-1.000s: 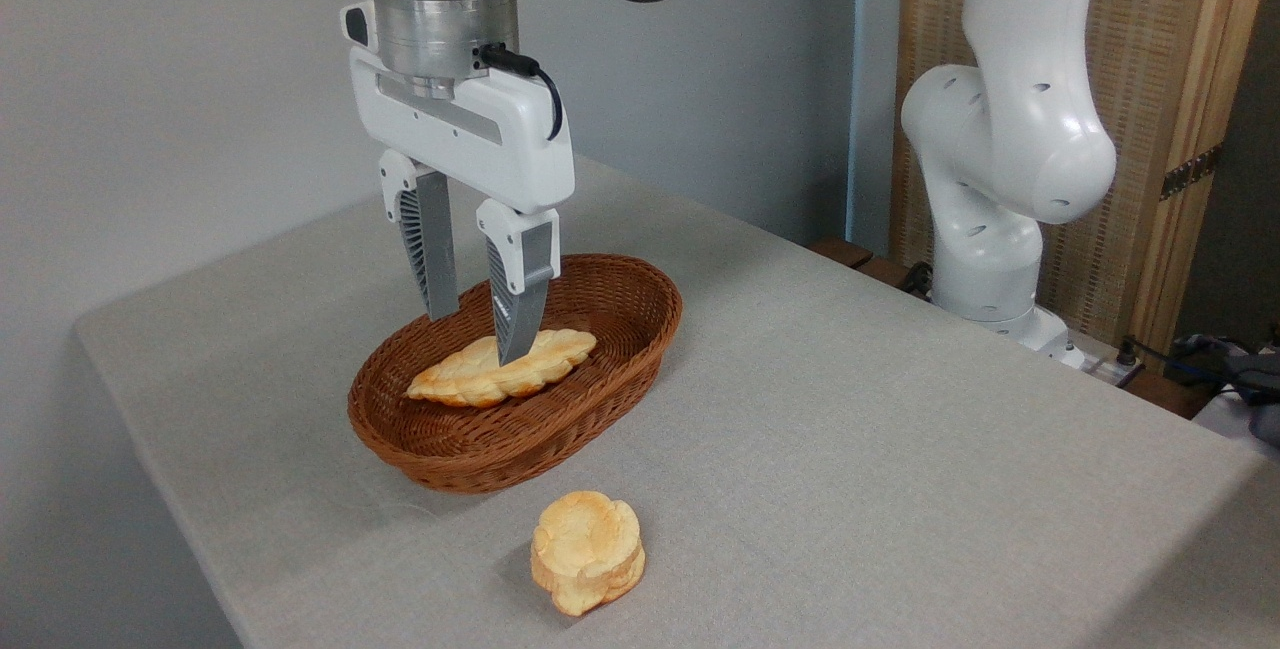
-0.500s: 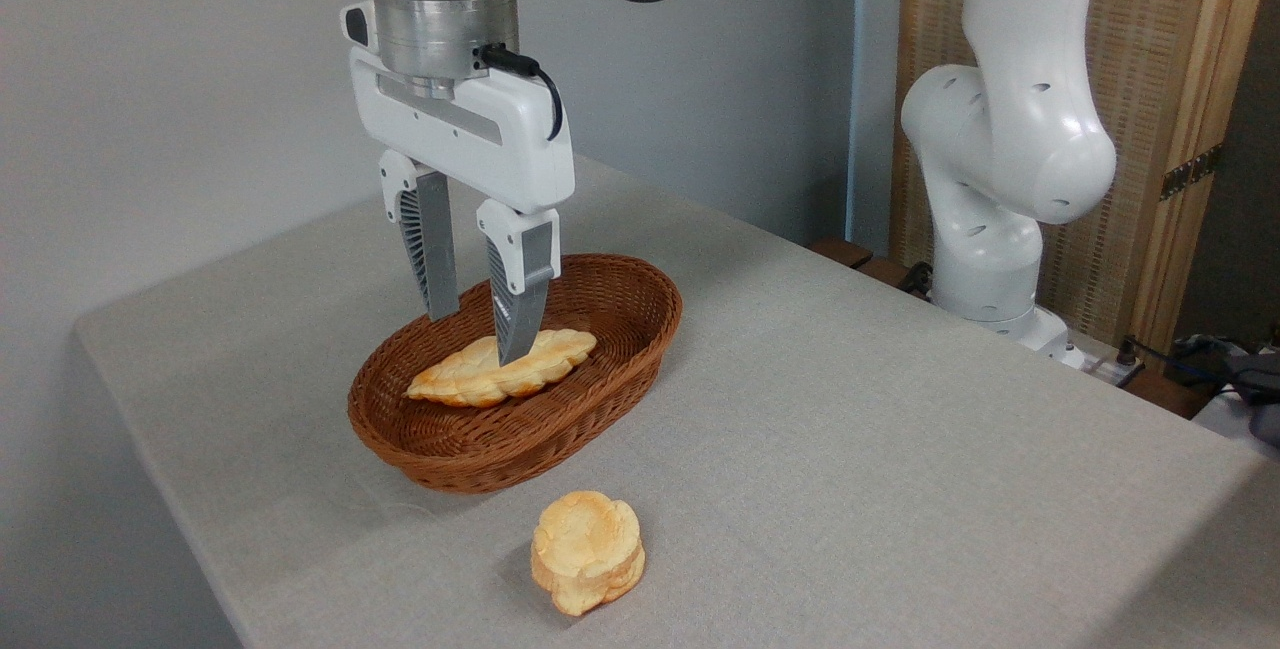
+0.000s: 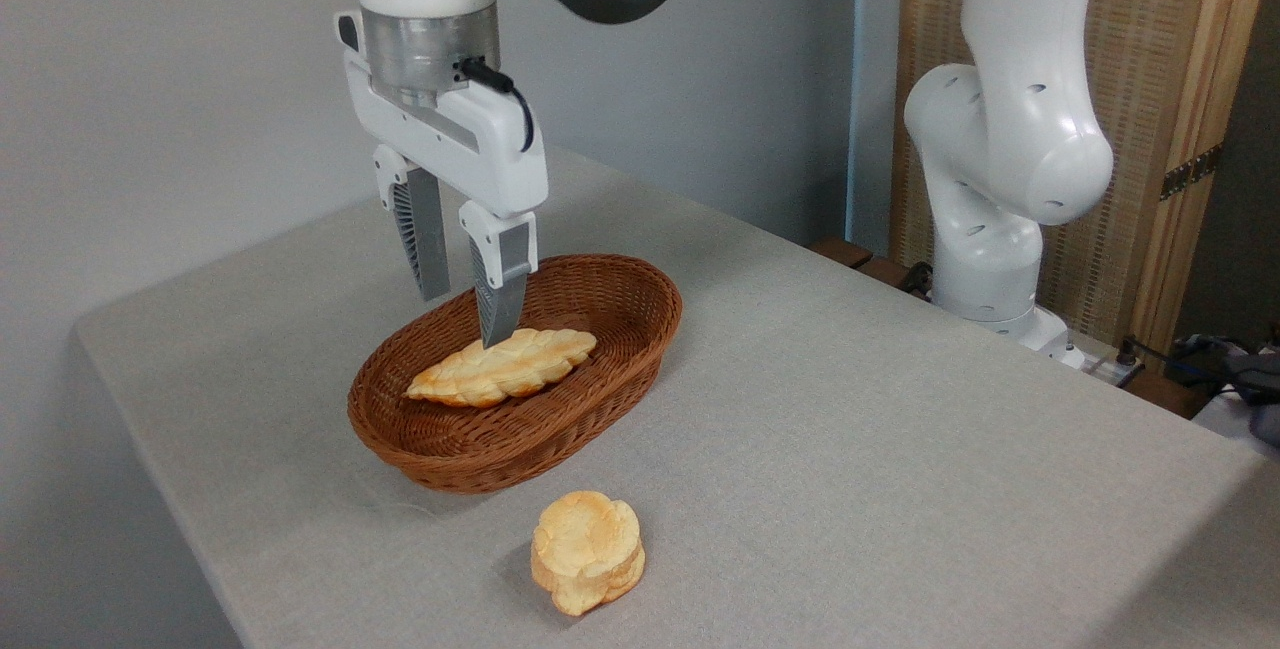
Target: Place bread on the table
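Grey cloth covers the table [image 3: 900, 449] from the front edge right back to the pale wall. Nearest to me, a small round bun [image 3: 587, 552] sits on the cloth, alone, just in front of the basket [image 3: 480, 449]. That basket is brown wicker, oval, and inside it lies the bread [image 3: 503, 378], a long golden braided loaf, flat on the bottom. Above the basket's far left side hangs the gripper [image 3: 462, 314], pointing straight down, fingers parted with a clear gap and nothing between them. One fingertip looks close over the loaf's back edge; I can't tell if it touches. Behind, at the table's far right, stands the arm's white base [image 3: 990, 259] against a wood-framed screen [image 3: 1160, 129].
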